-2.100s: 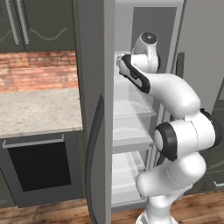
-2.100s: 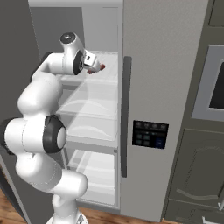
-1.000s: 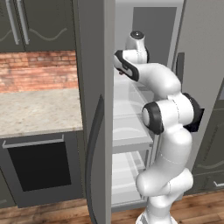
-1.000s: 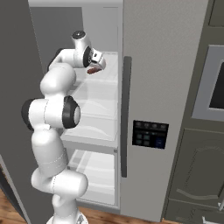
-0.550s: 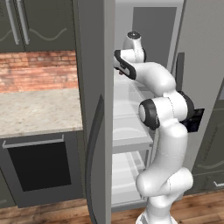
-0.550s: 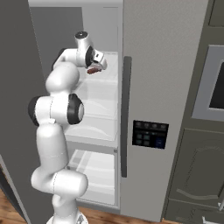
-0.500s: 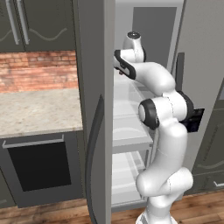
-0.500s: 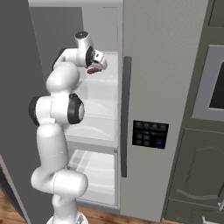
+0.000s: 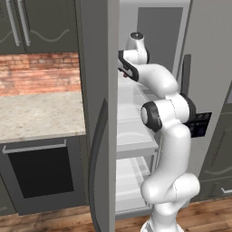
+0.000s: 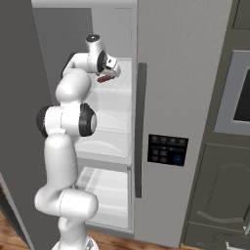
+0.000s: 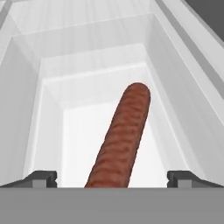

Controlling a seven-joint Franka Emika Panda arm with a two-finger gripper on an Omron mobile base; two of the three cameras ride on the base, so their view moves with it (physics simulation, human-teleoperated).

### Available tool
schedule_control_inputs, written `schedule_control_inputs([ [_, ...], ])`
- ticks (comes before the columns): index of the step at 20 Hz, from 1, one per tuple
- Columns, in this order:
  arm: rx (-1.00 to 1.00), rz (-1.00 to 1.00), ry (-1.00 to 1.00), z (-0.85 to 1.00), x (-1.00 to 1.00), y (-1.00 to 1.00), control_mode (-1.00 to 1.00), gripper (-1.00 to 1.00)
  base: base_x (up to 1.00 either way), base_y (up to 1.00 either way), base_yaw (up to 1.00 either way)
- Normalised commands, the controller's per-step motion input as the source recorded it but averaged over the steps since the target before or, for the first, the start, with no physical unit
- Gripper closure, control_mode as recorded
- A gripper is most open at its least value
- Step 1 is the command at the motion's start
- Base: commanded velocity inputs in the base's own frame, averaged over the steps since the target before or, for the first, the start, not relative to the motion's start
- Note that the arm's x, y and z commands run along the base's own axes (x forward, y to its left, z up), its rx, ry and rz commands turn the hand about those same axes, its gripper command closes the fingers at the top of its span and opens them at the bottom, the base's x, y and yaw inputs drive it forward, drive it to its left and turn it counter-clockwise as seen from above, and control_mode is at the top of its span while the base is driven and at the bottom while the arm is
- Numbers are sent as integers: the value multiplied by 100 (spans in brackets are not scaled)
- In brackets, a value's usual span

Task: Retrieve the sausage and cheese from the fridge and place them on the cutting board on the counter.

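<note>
Up high inside the fridge (image 10: 171, 97), on a white shelf (image 11: 100, 127). Tool (image 11: 111, 178) wide open around the sausage (image 11: 122, 140), gripping nothing. Best to push in a bit, then squeeze the middle gently.

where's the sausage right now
The sausage lies on a pale upper shelf inside the open fridge, directly ahead of the open claw in the hand view; from the right base view it sits just below the claw.

I am looking into the fridge (image 10: 185, 73), where the pale translucent upper shelf (image 11: 96, 127) is carrying the sausage (image 11: 120, 140). It is lying lengthwise on the white shelf floor, running away from my camera toward the back wall, roughly midway between the shelf's side walls.
</note>
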Motion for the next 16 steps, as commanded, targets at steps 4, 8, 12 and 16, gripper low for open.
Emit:
schedule_control_inputs([
  [4,0,0,3,-16,4,0,-100,-100,0,0,0],
  [8,0,0,4,-28,0,0,-100,-100,0,0,0],
  [12,0,0,2,-17,0,0,-100,-100,0,0,0],
  [16,0,0,3,-24,0,0,-100,-100,0,0,0],
])
